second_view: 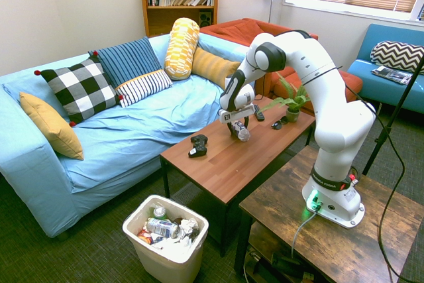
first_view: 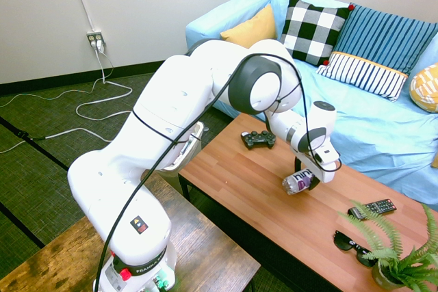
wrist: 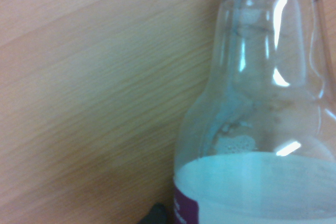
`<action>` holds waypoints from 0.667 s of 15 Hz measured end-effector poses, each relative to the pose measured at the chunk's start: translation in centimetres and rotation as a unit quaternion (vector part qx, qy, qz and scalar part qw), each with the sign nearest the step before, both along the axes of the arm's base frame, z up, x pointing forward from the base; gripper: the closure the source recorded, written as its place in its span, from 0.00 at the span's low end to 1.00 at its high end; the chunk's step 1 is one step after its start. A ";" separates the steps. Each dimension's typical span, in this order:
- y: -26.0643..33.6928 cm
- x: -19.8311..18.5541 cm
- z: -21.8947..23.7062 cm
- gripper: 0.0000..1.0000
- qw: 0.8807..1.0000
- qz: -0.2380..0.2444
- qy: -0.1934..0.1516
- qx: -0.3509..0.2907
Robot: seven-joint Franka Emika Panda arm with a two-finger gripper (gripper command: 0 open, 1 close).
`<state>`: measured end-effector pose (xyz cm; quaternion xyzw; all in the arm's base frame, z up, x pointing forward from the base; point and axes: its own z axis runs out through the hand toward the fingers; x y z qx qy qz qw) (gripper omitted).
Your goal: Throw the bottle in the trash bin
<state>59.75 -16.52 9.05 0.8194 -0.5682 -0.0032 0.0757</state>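
bottle held clear of desk, bin well off toward the floor

the claw (first_view: 306,181) is clenched on the bottle (first_view: 298,182), one bottle of this kind on the scene. in the first exterior view the bottle sits tilted in the grip, its long axis slanting, with the cap end pointing toward 8 o'clock and down at the desk (first_view: 260,189). whether the cap end hangs just above the wood or touches it cannot be told. the wrist view shows the clear neck (wrist: 268,77) against wood grain, label edge low in the picture.

the relation that governs the coming move: in the second exterior view the trash bin (second_view: 167,237) stands on the floor at about 7 o'clock from the claw (second_view: 236,126), well apart, beyond the desk's near corner and lower than its top. judgement: the load must be carried out past the desk edge before release.

count: one trash bin, already part filled; one game controller (first_view: 259,139); one remote (first_view: 371,207); one pair of sunglasses (first_view: 352,245); one potted fern (first_view: 400,254); one arm, so no choice of hand
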 end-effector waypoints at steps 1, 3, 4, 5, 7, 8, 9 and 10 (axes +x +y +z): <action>-0.2 -0.1 0.0 1.00 1.000 -0.002 -0.001 -0.001; -0.8 -0.2 0.1 1.00 1.000 -0.004 -0.004 -0.001; -0.9 -0.1 0.5 1.00 1.000 -0.004 -0.007 0.001; -1.0 0.0 1.3 1.00 1.000 -0.002 -0.013 0.004; -0.4 0.2 4.8 1.00 0.999 0.008 -0.033 0.008; 0.6 0.2 7.0 1.00 0.999 0.018 -0.045 0.013; 2.4 0.0 9.5 1.00 0.998 0.031 -0.057 0.019; 4.8 -0.2 11.7 1.00 0.996 0.047 -0.068 0.025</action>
